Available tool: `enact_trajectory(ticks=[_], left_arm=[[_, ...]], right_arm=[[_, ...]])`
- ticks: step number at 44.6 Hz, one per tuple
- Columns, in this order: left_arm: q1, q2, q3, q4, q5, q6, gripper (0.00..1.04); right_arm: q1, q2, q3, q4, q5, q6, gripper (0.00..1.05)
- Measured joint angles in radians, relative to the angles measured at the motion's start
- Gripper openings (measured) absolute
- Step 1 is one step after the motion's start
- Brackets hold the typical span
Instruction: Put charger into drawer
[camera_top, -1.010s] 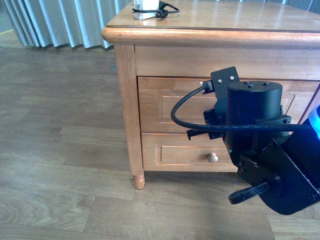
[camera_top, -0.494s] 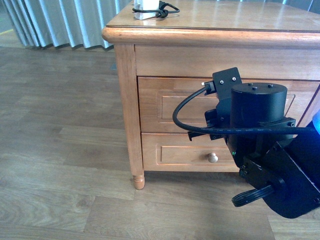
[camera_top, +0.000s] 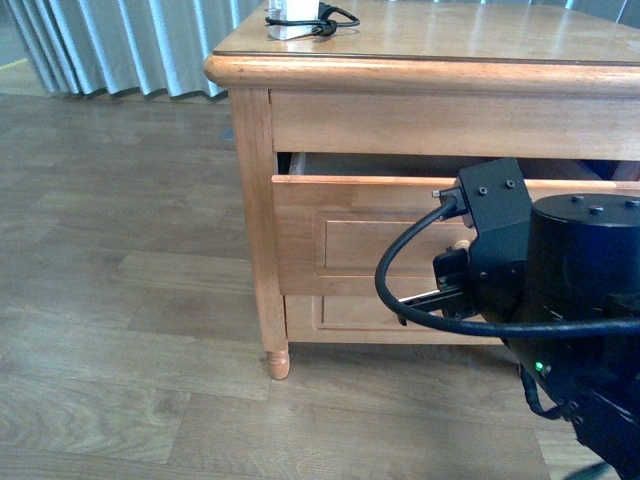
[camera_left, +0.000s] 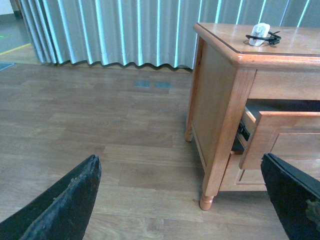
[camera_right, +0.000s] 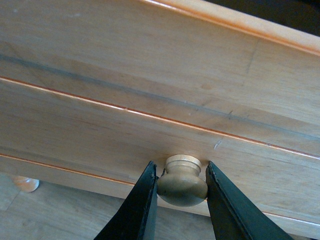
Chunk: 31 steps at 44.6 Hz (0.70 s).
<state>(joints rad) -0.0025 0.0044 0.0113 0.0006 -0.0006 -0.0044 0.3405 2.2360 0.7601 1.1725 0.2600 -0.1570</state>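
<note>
The white charger (camera_top: 291, 17) with its coiled black cable lies on the cabinet top at the back left; it also shows in the left wrist view (camera_left: 260, 35). The upper drawer (camera_top: 360, 225) stands pulled partly out, a dark gap above its front; it shows open in the left wrist view (camera_left: 285, 132) too. My right gripper (camera_right: 181, 187) is shut on the drawer's round pale knob (camera_right: 182, 184), one finger on each side. In the front view the right arm (camera_top: 560, 300) covers the knob. My left gripper (camera_left: 185, 200) is open and empty, well above the floor in front of the cabinet.
The wooden cabinet (camera_top: 250, 220) stands on a wood-plank floor (camera_top: 120, 300). The lower drawer (camera_top: 340, 315) is shut, partly behind the upper drawer's front. Grey curtains (camera_left: 125, 30) hang behind. A turned cabinet foot (camera_top: 277, 362) sits at the front left corner.
The upper drawer has slid out toward me, pulled by my right gripper on its knob. The right arm moved back and lower. The charger has not moved.
</note>
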Motion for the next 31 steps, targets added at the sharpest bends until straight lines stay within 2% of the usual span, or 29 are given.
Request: enact_trajectory(ticks=[13, 21, 31], left_arm=[[0.0, 0.0, 0.0, 0.0, 0.0, 0.0, 0.99], [0.0, 0.0, 0.0, 0.0, 0.0, 0.0, 0.99], [0.0, 0.0, 0.0, 0.0, 0.0, 0.0, 0.99]], right_arm=[[-0.048, -0.084, -0.186, 0.069, -0.118, 0.027, 0.23], [-0.101, -0.111, -0.293, 0.146, -0.234, 0.026, 0.23], [-0.13, -0.139, -0.369, 0.187, -0.27, 0.018, 0.22]])
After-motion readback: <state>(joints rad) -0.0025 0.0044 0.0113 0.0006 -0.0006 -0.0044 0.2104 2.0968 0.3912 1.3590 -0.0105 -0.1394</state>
